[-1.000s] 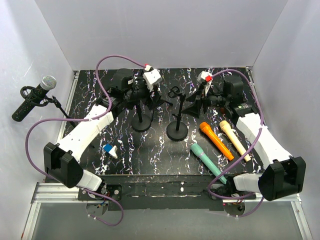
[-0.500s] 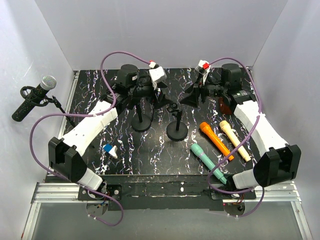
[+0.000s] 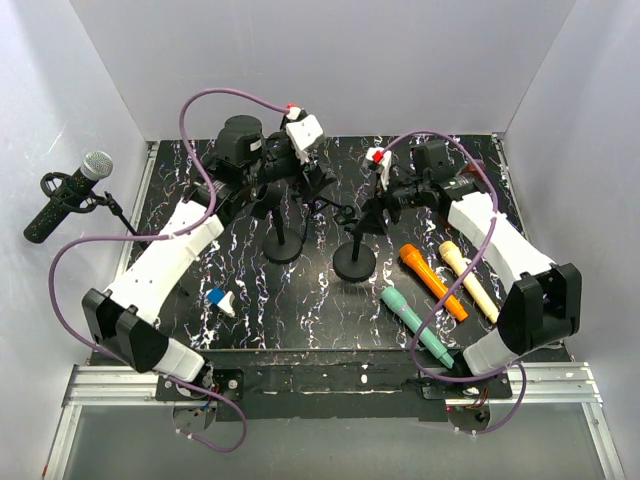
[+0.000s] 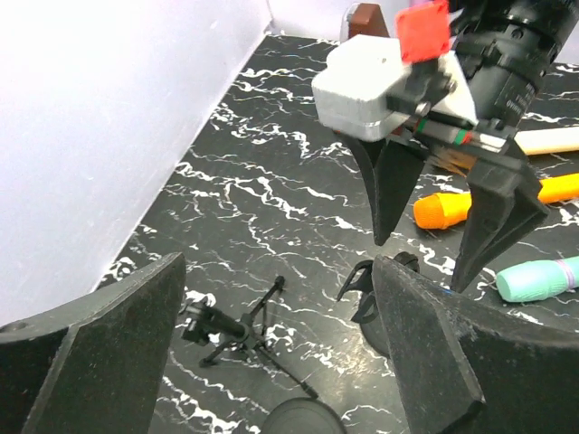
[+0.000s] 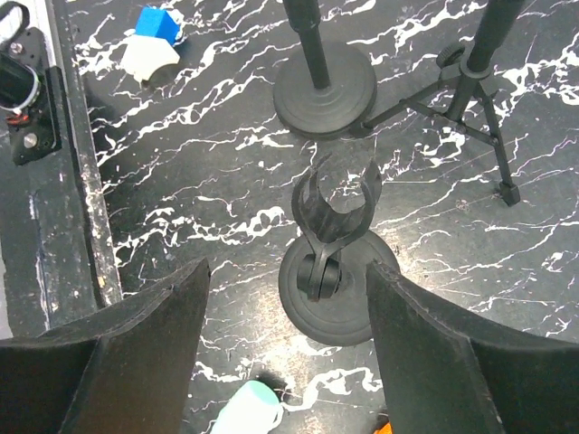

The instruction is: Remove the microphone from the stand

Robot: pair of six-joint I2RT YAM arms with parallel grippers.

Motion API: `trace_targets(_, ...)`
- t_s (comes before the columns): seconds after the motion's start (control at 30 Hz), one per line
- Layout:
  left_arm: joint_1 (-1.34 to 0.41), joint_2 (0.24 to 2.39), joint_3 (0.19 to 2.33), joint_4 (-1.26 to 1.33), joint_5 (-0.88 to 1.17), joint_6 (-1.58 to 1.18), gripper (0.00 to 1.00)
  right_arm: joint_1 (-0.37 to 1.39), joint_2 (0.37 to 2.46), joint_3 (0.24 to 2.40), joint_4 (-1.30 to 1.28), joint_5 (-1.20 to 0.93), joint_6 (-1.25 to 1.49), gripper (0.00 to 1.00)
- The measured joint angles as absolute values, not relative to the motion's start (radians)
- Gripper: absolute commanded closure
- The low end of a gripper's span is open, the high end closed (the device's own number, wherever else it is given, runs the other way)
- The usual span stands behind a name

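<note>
Near stand clip [image 5: 336,203], right end effector [image 5: 288,268] agape; red tag [image 4: 423,25] blurred.

A black microphone [image 3: 62,200] with a silver mesh head sits tilted in the clip of a thin black stand [image 3: 118,210] at the far left of the top view, head pointing up and to the right. At centre frame stand two black round-based stands, the left one [image 3: 283,247] a plain post from its disc, the right one [image 3: 354,262] topped by an empty U-shaped clip [image 5: 335,203]. Orange [image 3: 432,281], cream [image 3: 469,281] and teal [image 3: 415,325] microphones lie slanted side by side at lower right.
</note>
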State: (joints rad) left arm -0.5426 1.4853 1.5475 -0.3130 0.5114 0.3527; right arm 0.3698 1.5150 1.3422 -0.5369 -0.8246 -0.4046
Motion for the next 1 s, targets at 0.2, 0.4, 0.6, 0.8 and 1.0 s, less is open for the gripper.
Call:
trace_targets(0.2,-0.529,1.408,1.549,-0.374,0.446,0.432,0.15,0.42,1.579,1.343,-0.533,-0.756,-0.424,0.41)
trace_targets(0.4,-0.478,1.343,1.549,-0.4,0.418,0.468,0.14,0.44,1.638,1.343,-0.496,-0.673,-0.39,0.66)
trace_targets(0.6,-0.415,1.329,1.563,-0.44,0.406,0.495,0.14,0.426,1.651,1.385,-0.483,-0.582,-0.368,0.79)
trace_targets(0.8,-0.276,1.288,1.573,-0.507,0.396,0.52,0.14,0.341,1.768,1.559,-0.498,-0.509,-0.358,0.83)
trace_targets(1.0,-0.1,1.192,1.573,-0.555,0.387,0.516,0.14,0.277,1.913,1.742,-0.488,-0.444,-0.34,0.81)
